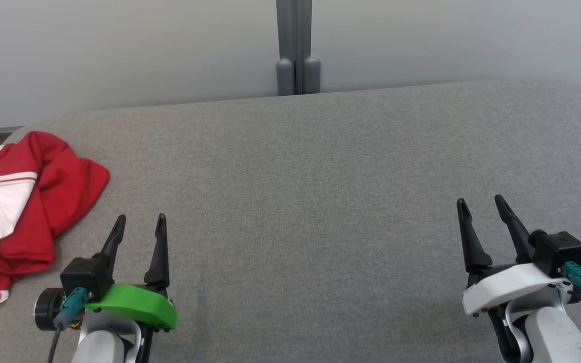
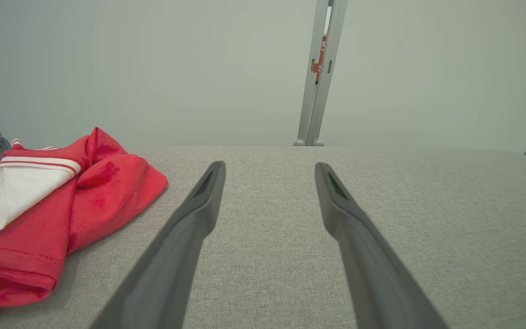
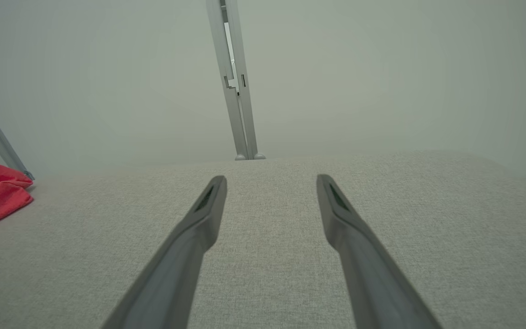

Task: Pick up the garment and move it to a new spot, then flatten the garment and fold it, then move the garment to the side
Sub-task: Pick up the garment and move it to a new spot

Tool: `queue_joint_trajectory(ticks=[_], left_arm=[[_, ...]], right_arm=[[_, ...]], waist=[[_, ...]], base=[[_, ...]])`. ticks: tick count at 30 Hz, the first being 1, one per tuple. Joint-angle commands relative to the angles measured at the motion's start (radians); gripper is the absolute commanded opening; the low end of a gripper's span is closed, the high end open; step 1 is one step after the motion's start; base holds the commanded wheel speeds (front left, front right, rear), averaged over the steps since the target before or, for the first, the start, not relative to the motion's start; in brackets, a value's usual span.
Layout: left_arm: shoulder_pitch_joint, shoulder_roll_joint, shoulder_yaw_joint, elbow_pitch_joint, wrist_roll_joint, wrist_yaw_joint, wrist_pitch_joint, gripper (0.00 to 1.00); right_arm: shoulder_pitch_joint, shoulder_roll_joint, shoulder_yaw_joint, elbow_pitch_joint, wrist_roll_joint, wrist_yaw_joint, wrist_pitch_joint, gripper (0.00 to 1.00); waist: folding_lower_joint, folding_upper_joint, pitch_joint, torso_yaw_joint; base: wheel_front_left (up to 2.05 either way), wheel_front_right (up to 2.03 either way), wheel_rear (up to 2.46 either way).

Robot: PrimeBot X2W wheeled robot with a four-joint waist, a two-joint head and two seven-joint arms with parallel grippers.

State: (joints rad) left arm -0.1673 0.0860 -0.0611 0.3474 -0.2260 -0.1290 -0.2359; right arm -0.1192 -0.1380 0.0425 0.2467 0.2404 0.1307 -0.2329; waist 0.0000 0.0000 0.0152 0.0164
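One white panel (image 2: 12, 196) on red garment (image 2: 112, 196)

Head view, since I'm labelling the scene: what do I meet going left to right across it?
Red and white garment → left pincer, open → grey post at the back → right pincer, open.

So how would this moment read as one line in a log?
stage: start, nothing picked up | garment: crumpled, far left of table | left gripper: open, empty, near garment | right gripper: open, empty
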Motion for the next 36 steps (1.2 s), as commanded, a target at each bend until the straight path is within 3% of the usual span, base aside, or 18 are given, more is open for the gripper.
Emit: queue_joint_trajectory(ticks=[1,12,19,36], left_arm=[[-0.025,0.001,0.005,0.003,0.023,-0.003,-0.008,1.0],[-0.027,-0.011,0.021,0.019,0.084,-0.003,-0.028,1.0],[-0.033,-0.021,0.05,0.018,0.085,-0.002,-0.029,1.0],[-0.028,-0.034,0.144,-0.004,0.059,0.013,-0.029,1.0]], right_arm=[[-0.011,-0.001,-0.002,0.0,-0.021,0.0,-0.012,1.0],[-0.005,0.005,-0.005,0.002,-0.076,0.0,-0.03,1.0],[-0.002,0.007,-0.009,-0.002,-0.071,0.0,-0.033,1.0],[-0.024,-0.007,0.071,-0.051,-0.03,0.0,-0.033,1.0]], waist=[[0.0,0.0,0.0,0.001],[0.0,0.0,0.004,0.013],[0.0,0.0,0.013,0.056],[0.0,0.0,0.042,0.316]], base=[[0.0,0.0,0.0],[0.0,0.0,0.0],[0.0,0.0,0.0],[0.0,0.0,0.0]])
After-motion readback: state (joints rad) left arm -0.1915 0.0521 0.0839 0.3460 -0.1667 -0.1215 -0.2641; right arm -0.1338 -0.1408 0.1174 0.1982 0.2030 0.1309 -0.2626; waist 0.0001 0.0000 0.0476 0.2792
